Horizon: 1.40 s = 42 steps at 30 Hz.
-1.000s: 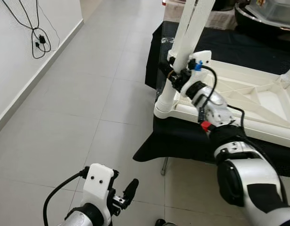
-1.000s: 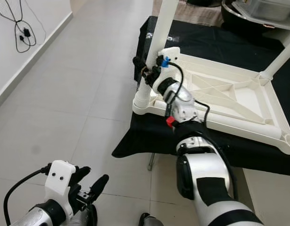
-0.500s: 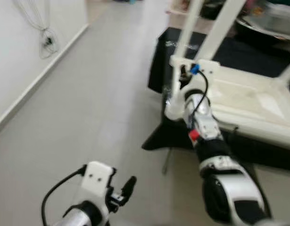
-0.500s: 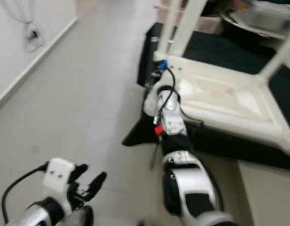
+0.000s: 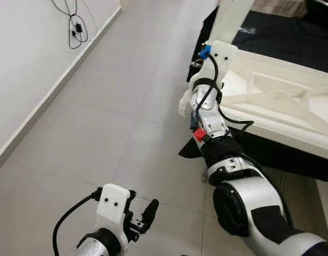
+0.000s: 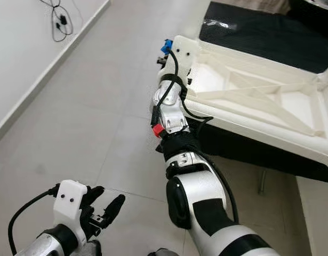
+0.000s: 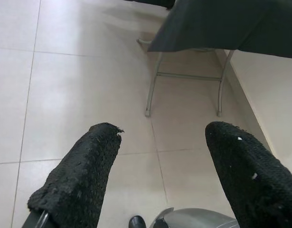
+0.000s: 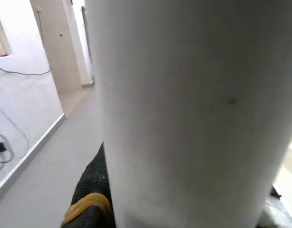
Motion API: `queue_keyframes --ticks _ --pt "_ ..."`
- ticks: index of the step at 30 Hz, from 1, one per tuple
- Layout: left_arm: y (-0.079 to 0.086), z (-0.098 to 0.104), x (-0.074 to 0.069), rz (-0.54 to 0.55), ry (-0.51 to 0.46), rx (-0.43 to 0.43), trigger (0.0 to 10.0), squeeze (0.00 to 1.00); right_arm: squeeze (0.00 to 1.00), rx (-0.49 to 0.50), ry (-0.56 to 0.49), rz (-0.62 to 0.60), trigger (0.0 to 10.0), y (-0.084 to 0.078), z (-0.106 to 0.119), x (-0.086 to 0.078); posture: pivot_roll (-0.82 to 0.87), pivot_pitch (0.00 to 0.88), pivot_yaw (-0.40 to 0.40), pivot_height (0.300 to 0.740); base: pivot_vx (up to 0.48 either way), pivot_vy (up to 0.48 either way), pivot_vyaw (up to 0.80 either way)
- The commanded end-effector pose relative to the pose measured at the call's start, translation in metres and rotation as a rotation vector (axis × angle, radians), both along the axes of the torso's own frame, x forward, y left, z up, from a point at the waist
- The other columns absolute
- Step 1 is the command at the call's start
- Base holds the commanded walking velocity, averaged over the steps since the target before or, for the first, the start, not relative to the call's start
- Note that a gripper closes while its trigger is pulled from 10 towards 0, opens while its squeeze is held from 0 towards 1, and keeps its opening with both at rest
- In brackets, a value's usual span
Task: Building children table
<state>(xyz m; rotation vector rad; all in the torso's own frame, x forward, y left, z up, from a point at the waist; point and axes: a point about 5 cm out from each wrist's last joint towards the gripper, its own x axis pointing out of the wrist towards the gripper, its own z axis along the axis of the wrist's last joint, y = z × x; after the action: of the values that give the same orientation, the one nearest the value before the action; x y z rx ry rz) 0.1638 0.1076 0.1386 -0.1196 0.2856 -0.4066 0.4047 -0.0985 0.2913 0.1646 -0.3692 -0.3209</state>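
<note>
Leg-fitting looks to be the step: right gripper (image 5: 198, 66) clasps a white leg (image 8: 183, 109) at the upturned tabletop's (image 6: 249, 101) corner (left gripper (image 7: 160, 171) idle, fingers apart), next seating it square.

The right arm (image 5: 222, 154) reaches to the near corner of the upturned white children table (image 5: 270, 101) — on a black-draped bench (image 5: 292, 154); the left claw (image 5: 145, 216) hangs over floor tiles (image 5: 110, 128).
</note>
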Motion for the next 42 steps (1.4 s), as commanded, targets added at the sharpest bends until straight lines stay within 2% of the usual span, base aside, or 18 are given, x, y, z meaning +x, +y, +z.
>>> queue_keyframes --ticks 1,6,7,12,14,17,19,20,21,23,27,30,32,34,35,36,39,42 --pt "-0.001 -0.003 -0.002 0.008 0.012 0.002 10.0 0.0 0.0 -0.056 -0.006 -0.072 10.0 -0.02 0.005 0.003 0.16 0.201 -0.129 0.74 0.0 0.0 0.0" --pt "-0.001 -0.003 -0.001 0.018 0.012 -0.002 10.0 0.0 0.0 -0.17 -0.018 -0.127 10.0 -0.035 0.007 0.003 0.15 0.204 -0.125 0.74 0.0 0.0 0.0" --pt "0.0 -0.003 -0.001 0.014 0.011 -0.001 10.0 0.0 0.0 -0.228 0.02 -0.178 10.0 -0.046 0.004 0.006 0.15 0.203 -0.128 0.74 0.0 0.0 0.0" --pt "-0.001 -0.004 0.0 0.012 0.011 -0.003 10.0 0.0 0.0 -0.194 0.018 -0.211 10.0 -0.058 0.006 0.007 0.15 0.201 -0.126 0.74 0.0 0.0 0.0" --pt "-0.001 -0.004 0.0 0.015 0.01 -0.005 10.0 0.0 0.0 -0.152 -0.041 -0.175 10.0 -0.057 0.014 0.005 0.16 0.199 -0.128 0.74 0.0 0.0 0.0" --pt "-0.001 -0.004 0.001 0.017 0.008 -0.001 10.0 0.0 0.0 -0.022 -0.254 0.045 10.0 -0.047 0.046 -0.002 0.16 0.19 -0.124 0.74 0.0 0.0 0.0" --pt "-0.001 -0.004 0.001 0.016 0.007 -0.001 10.0 0.0 0.0 -0.016 -0.286 0.073 10.0 -0.046 0.05 -0.004 0.16 0.19 -0.124 0.74 0.0 0.0 0.0" --pt "0.0 -0.004 0.002 0.017 -0.001 0.001 10.0 0.0 0.0 -0.044 -0.411 0.119 10.0 -0.041 0.069 -0.015 0.16 0.18 -0.12 0.74 0.0 0.0 0.0" --pt "0.0 -0.004 0.002 0.017 -0.001 0.001 10.0 0.0 0.0 -0.044 -0.411 0.119 10.0 -0.041 0.069 -0.015 0.16 0.18 -0.12 0.74 0.0 0.0 0.0" --pt "0.0 -0.003 0.002 0.019 -0.011 0.004 10.0 0.0 0.0 -0.083 -0.549 0.163 10.0 -0.035 0.09 -0.031 0.16 0.18 -0.12 0.74 0.0 0.0 0.0" --pt "0.005 0.002 0.007 0.054 -0.071 0.041 10.0 0.0 0.0 0.049 -0.514 0.374 10.0 -0.021 0.079 -0.04 0.16 0.162 -0.117 0.74 0.0 0.0 0.0" --pt "0.009 0.002 0.014 0.059 -0.113 0.124 10.0 0.0 0.0 0.094 -0.4 0.521 10.0 -0.012 0.038 -0.046 0.16 0.137 -0.108 0.74 0.0 0.0 0.0" --pt "0.009 0.002 0.015 0.06 -0.118 0.133 10.0 0.0 0.0 0.1 -0.39 0.54 10.0 -0.011 0.033 -0.047 0.16 0.137 -0.108 0.74 0.0 0.0 0.0" --pt "0.013 0.01 0.027 0.067 -0.195 0.216 10.0 0.0 0.0 0.121 -0.301 0.565 10.0 -0.01 0.0 -0.055 0.15 0.107 -0.102 0.74 0.0 0.0 0.0" --pt "0.013 0.01 0.027 0.067 -0.195 0.216 10.0 0.0 0.0 0.121 -0.301 0.565 10.0 -0.01 0.0 -0.055 0.15 0.107 -0.102 0.74 0.0 0.0 0.0" --pt "0.014 0.015 0.037 0.076 -0.225 0.232 10.0 1.0 0.0 0.149 -0.257 0.552 10.0 -0.012 -0.017 -0.057 0.16 0.084 -0.098 0.74 0.0 0.0 0.0" --pt "0.016 0.017 0.043 0.086 -0.243 0.246 10.0 1.0 0.0 0.154 -0.238 0.552 10.0 -0.012 -0.026 -0.06 0.16 0.084 -0.098 0.74 0.0 0.0 0.0" --pt "0.015 0.022 0.05 0.049 -0.299 0.313 10.0 1.0 0.0 0.152 -0.217 0.548 10.0 -0.01 -0.034 -0.062 0.16 0.067 -0.092 0.74 0.0 0.0 0.0"
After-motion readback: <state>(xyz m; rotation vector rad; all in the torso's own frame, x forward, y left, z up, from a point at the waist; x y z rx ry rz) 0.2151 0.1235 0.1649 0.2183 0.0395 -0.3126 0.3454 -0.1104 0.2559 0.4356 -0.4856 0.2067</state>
